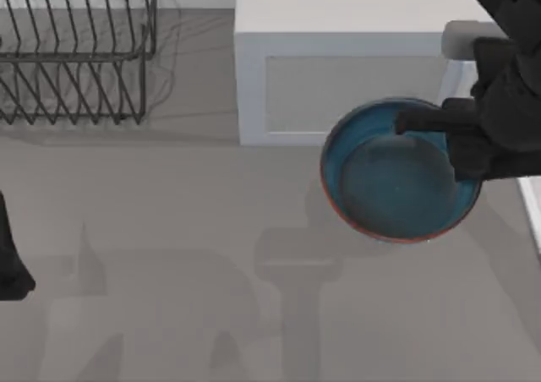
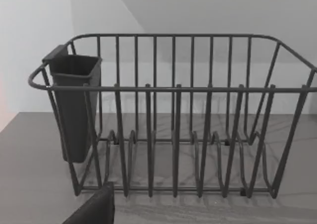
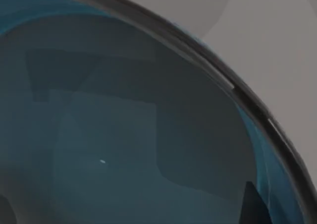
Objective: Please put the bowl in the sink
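The deep blue bowl [image 1: 389, 188] with its reddish-brown rim hangs in front of the white microwave [image 1: 338, 27], at the right of the top view. It casts a shadow on the table further left. My right gripper [image 1: 431, 124] is shut on the bowl's far right rim, with one dark finger reaching inside. The right wrist view looks closely into the bowl's blue inside [image 3: 124, 135], with a fingertip [image 3: 255, 206] at its edge. The sink is out of view. My left arm [image 1: 10, 264] stays parked at the left edge.
A dark wire dish rack [image 1: 76, 52] stands at the back left; the left wrist view faces it [image 2: 173, 110], with its dark cutlery cup [image 2: 74, 105]. A white strip [image 1: 532, 213] runs along the right border. The grey tabletop [image 1: 169, 230] lies open in front.
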{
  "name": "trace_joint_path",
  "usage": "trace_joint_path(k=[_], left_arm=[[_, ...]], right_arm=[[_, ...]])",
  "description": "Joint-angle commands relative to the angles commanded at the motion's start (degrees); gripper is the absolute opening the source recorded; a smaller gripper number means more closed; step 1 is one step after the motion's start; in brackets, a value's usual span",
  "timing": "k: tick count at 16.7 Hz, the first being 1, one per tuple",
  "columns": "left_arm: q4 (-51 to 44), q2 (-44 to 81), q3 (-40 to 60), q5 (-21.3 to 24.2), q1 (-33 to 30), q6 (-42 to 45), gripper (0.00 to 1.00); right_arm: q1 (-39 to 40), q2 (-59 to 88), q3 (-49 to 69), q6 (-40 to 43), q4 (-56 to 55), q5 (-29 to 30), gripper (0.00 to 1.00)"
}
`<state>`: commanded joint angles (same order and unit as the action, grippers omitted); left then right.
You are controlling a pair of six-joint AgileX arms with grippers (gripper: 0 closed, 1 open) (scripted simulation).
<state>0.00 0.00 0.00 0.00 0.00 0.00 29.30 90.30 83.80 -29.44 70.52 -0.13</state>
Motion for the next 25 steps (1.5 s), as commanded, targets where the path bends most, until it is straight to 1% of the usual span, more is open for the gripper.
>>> trace_joint_path(k=[3, 7, 13, 17, 19, 21, 23, 25], left_arm=[[0.00, 0.00, 0.00, 0.00, 0.00, 0.00, 1.00], [0.00, 0.00, 0.00, 0.00, 0.00, 0.00, 1.00], [0.00, 0.00, 0.00, 0.00, 0.00, 0.00, 1.00], [0.00, 0.00, 0.00, 0.00, 0.00, 0.00, 1.00], [0.00, 0.00, 0.00, 0.00, 0.00, 0.00, 1.00], [0.00, 0.00, 0.00, 0.00, 0.00, 0.00, 1.00], [0.00, 0.00, 0.00, 0.00, 0.00, 0.00, 1.00], [0.00, 0.00, 0.00, 0.00, 0.00, 0.00, 1.00]], right_arm=[[-4.58, -2.85, -1.89, 3.68, -12.66, -1.10, 0.00], [-14.20, -5.01, -8.05, 9.82, -37.13, -4.29, 0.00], [-33.21, -5.21, -24.53, 19.90, -78.94, -12.54, 0.00], [-45.66, -3.76, -38.17, 25.36, -101.67, -19.51, 0.00], [-50.95, -3.48, -43.67, 27.07, -110.43, -22.85, 0.00], [-55.22, -3.82, -47.34, 28.00, -116.84, -25.71, 0.00], [-58.19, -4.42, -49.16, 28.35, -120.85, -27.74, 0.00], [-59.46, -4.76, -49.66, 28.39, -122.43, -28.61, 0.00]])
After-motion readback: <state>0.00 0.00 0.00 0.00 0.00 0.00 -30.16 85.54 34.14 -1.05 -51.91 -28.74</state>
